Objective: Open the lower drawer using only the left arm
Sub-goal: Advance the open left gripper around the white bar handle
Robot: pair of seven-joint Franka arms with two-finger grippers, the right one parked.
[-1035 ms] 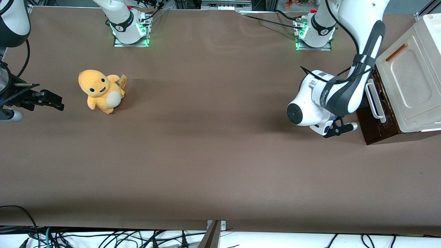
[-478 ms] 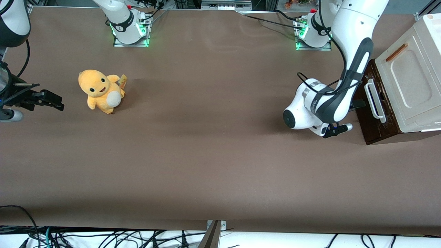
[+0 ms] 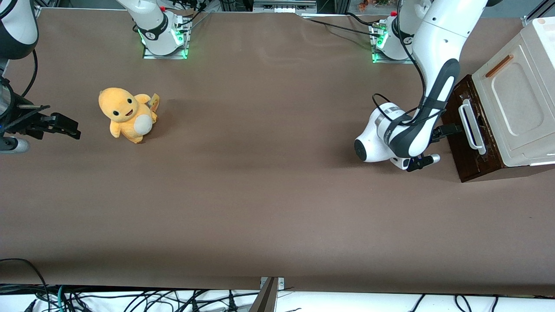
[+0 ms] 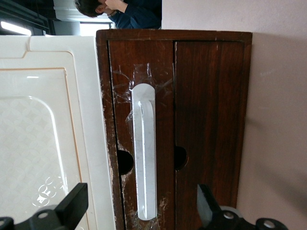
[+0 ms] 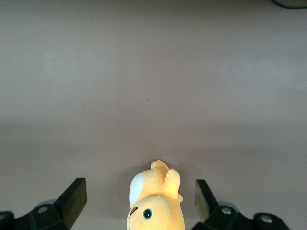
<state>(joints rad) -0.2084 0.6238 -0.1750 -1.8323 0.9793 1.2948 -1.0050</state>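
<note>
The lower drawer (image 3: 466, 130) sits at the right edge of the front view, under the cream panel (image 3: 516, 99), and it looks closed. Its long white bar handle (image 4: 144, 153) runs along the dark wooden front. The gripper (image 4: 139, 211) of the left arm (image 3: 433, 69) hovers just in front of this handle, not touching it. The fingers (image 4: 72, 203) are spread wide, with the handle between their lines, and they hold nothing. You should advance straight until the bar lies between the fingers, near its middle, then close firmly and pull squarely along the counter (image 3: 260, 195). I think an off-centre grasp could twist the drawer.
</note>
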